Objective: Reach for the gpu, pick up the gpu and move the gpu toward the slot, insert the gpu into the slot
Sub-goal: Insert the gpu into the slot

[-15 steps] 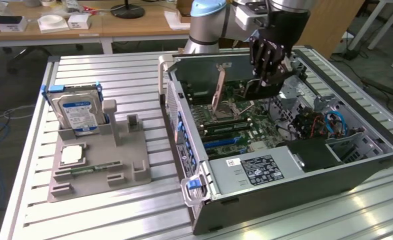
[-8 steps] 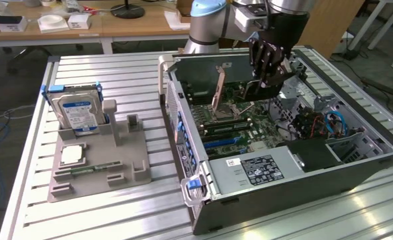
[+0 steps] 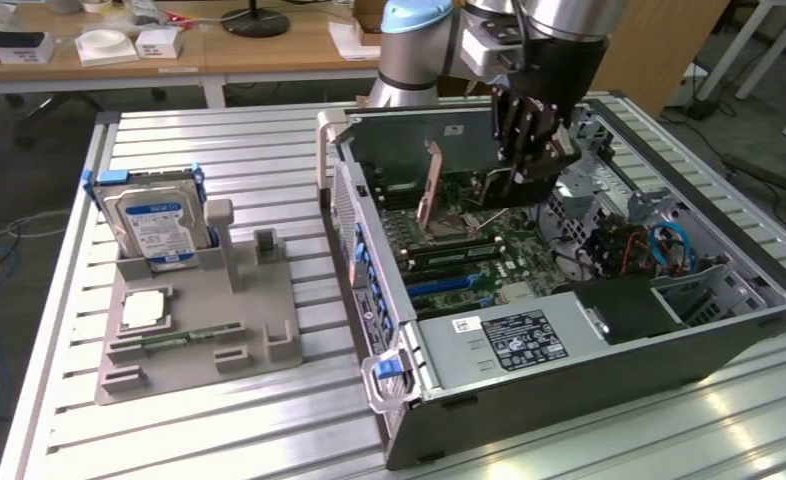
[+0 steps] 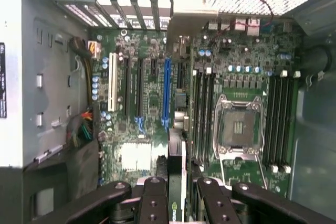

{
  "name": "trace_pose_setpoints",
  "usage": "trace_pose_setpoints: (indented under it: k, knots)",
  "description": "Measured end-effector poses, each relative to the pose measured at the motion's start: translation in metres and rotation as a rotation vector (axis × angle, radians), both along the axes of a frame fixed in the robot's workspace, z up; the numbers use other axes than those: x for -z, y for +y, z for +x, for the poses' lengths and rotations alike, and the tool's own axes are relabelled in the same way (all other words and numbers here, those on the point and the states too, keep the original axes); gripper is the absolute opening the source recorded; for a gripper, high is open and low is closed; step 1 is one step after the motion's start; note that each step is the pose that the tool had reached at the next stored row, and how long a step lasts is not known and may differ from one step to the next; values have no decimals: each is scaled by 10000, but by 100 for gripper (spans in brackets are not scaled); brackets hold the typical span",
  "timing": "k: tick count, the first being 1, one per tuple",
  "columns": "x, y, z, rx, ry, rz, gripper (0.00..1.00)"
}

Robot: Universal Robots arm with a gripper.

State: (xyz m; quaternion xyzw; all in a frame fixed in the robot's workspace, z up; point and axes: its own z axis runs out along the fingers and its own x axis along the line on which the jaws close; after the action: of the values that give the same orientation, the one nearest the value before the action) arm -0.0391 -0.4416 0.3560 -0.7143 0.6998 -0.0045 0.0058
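While the one gripper (image 3: 529,170) hangs inside the one open computer case (image 3: 593,385), its jaws pinch the one gpu (image 4: 176,161), which is seen edge-on over the motherboard (image 4: 152,103), near its single blue slot (image 4: 167,93). One hard drive (image 3: 160,225) stands in the grey holder (image 3: 253,320) beside the case.

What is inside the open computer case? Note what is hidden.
A green motherboard with a blue slot, an empty processor socket and cables. The jaws and held gpu cover the board beneath them.

wooden desks (image 3: 273,50) stand behind the slatted metal table (image 3: 206,420).
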Motion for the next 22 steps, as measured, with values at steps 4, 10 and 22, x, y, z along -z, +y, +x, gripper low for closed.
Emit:
trace_pose_setpoints:
  k: [4, 10, 22]
  knots:
    - [74, -1, 0, -1, 0, -1, 26]
    - [181, -56, -1, -1, -1, 0, 26]
    - [344, -68, -124, 490, 0, -49, 26]
